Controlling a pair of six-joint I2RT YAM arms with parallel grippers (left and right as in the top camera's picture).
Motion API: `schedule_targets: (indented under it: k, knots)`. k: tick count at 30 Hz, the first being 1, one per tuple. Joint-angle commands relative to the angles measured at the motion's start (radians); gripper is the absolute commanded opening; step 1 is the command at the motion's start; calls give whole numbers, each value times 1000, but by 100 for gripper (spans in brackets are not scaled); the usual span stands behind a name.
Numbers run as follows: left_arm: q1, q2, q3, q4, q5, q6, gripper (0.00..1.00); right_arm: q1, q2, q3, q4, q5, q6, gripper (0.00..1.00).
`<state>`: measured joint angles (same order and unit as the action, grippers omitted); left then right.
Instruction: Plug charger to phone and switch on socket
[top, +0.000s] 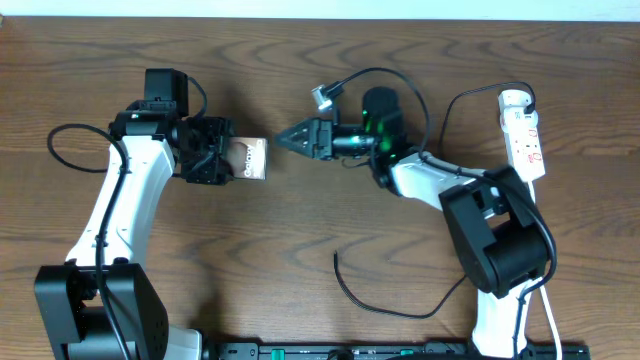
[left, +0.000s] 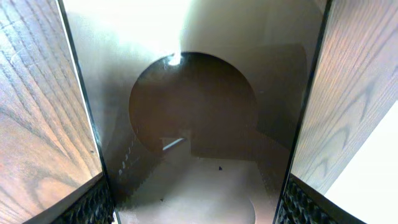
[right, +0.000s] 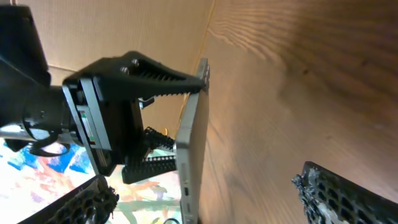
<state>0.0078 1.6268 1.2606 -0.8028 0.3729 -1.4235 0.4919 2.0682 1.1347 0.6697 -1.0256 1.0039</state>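
Left gripper clamps the phone; right gripper, fingers spread and empty, sits just beside the phone, facing it.

The left hand clamps the phone by one end, and the other end juts out past its fingers. The right hand points straight at that free end, fingertips just short of it. The charger lies loose on the desk, well off to this hand's side. The socket sits far behind its wrist
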Motion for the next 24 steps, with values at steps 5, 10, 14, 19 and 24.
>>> schedule_targets:
  k: [5,10,14,19,24]
  knots:
    - [-45,-24,5,5,-27,-117,7,69,-4,14,-12,98,40,92]
    - [-69,-24,5,18,-27,-157,7,101,-4,15,-12,119,40,91]
    - [-84,-24,5,28,-27,-177,7,124,-4,14,-21,119,40,91]
    - [-102,-24,5,35,-26,-180,7,146,-4,14,-30,145,40,82]
    - [-117,-24,5,35,-27,-180,7,148,-4,14,-30,145,39,66]
